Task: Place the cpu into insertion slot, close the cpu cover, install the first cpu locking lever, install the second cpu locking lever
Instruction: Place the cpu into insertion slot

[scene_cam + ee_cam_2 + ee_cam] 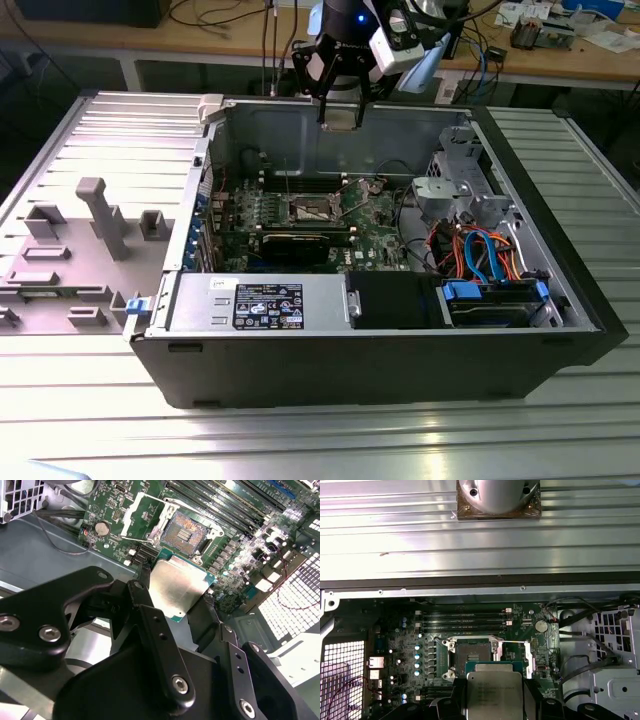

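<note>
Silver-grey metal chip (177,585), clamped by the gripper (176,594). The two black fingers (200,617) pinch it on opposite edges, and its metal top is in sight in both wrist views. It hangs in the air over the open computer case (400,370), close to the case's far wall and well apart from the socket (187,531) on the green board (107,510). It is not seated, so I judge the step in hand to be the placing.

To do it well:
- Get the chip square to the socket's rim before you go down.
- Keep it level and lower it straight, with no sliding across the contacts, which likely bend easily.
- I can't tell any corner marks or notches from here, so check orientation yourself.
- The cover (130,508) stands swung open at the socket's edge. The way in looks free, but keep the fingers off that frame.

What each view gives you:
- **Exterior view:** height. The gripper (340,115) is up at the level of the case's top edge, with the socket (310,210) far below it.
- **First wrist view:** looks flat onto the board, with the chip (494,695) and the socket (471,655) edge-parallel. Use it for squareness.
- **Second wrist view:** slanted. It gives you the socket's dark contact field and the raised cover.
</note>
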